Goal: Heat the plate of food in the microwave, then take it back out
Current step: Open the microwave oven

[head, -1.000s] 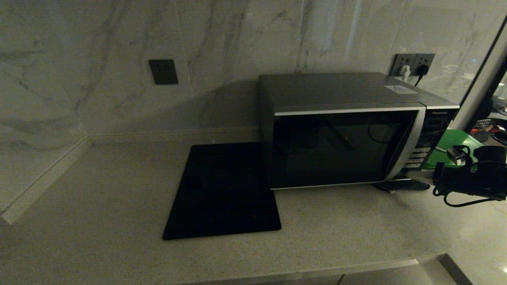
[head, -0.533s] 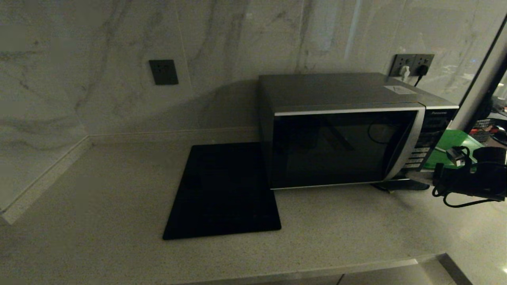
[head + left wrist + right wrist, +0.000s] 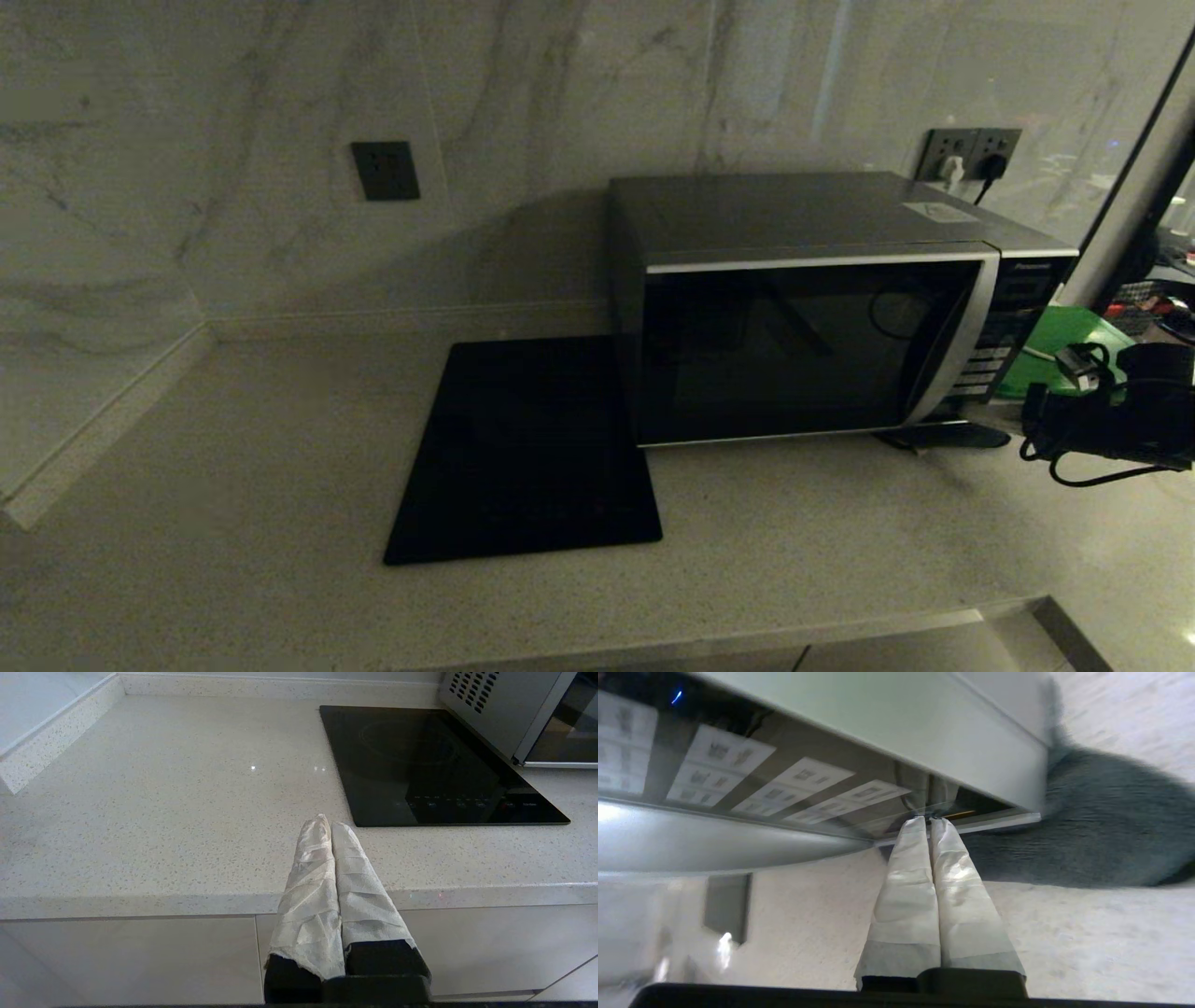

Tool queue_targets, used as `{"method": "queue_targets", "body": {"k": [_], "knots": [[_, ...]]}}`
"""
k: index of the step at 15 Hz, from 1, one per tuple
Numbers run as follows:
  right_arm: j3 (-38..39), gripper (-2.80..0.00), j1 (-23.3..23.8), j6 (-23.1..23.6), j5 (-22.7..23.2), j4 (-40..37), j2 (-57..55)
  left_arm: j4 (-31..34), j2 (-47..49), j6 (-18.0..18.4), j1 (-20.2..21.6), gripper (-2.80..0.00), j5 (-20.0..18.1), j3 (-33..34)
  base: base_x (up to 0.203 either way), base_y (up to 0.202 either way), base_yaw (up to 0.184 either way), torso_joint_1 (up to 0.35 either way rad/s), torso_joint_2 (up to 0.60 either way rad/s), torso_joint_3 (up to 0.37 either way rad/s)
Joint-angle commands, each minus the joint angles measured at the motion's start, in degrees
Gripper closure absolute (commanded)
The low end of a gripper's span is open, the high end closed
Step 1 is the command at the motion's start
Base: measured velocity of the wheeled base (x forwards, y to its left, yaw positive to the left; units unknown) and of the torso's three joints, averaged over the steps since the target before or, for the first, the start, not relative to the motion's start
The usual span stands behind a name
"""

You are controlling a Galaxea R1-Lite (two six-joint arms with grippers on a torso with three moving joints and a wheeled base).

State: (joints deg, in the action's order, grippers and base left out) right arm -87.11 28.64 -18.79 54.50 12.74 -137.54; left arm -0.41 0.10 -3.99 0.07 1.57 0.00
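The silver-grey microwave [image 3: 803, 308] stands on the counter with its dark glass door closed. My right gripper [image 3: 978, 409] is at the lower end of its button panel [image 3: 784, 784]. In the right wrist view this gripper [image 3: 929, 820] is shut and empty, and its cloth-wrapped fingertips [image 3: 915, 826] touch the bottom edge of the panel. My left gripper [image 3: 327, 823] hangs shut and empty off the counter's front edge, well left of the microwave [image 3: 504, 714]. The plate of food is hidden in every view.
A flat black cooktop [image 3: 527, 448] lies left of the microwave and also shows in the left wrist view [image 3: 434, 765]. A green board [image 3: 1064, 345] lies behind my right arm. Wall sockets [image 3: 971, 149] with plugs sit behind the microwave. Bare counter [image 3: 233, 467] spreads to the left.
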Motion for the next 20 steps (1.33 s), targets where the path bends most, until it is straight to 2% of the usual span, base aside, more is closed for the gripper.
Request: {"method": "queue_targets", "body": {"k": [1, 7, 11, 15, 17, 20], "knots": [[-1.1, 0.00, 0.0, -0.2, -0.6, 0.5, -0.8, 0.0, 0.0, -0.1, 0.0, 0.00, 0.0, 0.0, 0.000, 0.000, 0.000, 0.000, 0.00, 0.000], [3.4, 0.00, 0.5, -1.5, -0.5, 1.4, 3.0, 0.0, 0.0, -0.1, 0.0, 0.00, 0.0, 0.0, 0.000, 0.000, 0.000, 0.000, 0.00, 0.000], [11.7, 0.00, 2.7, -1.5, -0.2, 1.6, 13.8, 0.0, 0.0, -0.1, 0.0, 0.00, 0.0, 0.0, 0.000, 0.000, 0.000, 0.000, 0.00, 0.000], [22.5, 0.00, 6.5, -1.2, -0.4, 1.6, 30.8, 0.0, 0.0, -0.1, 0.0, 0.00, 0.0, 0.0, 0.000, 0.000, 0.000, 0.000, 0.00, 0.000], [28.5, 0.00, 8.2, -1.1, -4.2, 1.4, 41.1, 0.0, 0.0, -0.1, 0.0, 0.00, 0.0, 0.0, 0.000, 0.000, 0.000, 0.000, 0.00, 0.000], [37.8, 0.00, 9.1, 0.3, -19.6, 0.2, 57.2, 0.0, 0.0, -0.1, 0.0, 0.00, 0.0, 0.0, 0.000, 0.000, 0.000, 0.000, 0.00, 0.000]]}}
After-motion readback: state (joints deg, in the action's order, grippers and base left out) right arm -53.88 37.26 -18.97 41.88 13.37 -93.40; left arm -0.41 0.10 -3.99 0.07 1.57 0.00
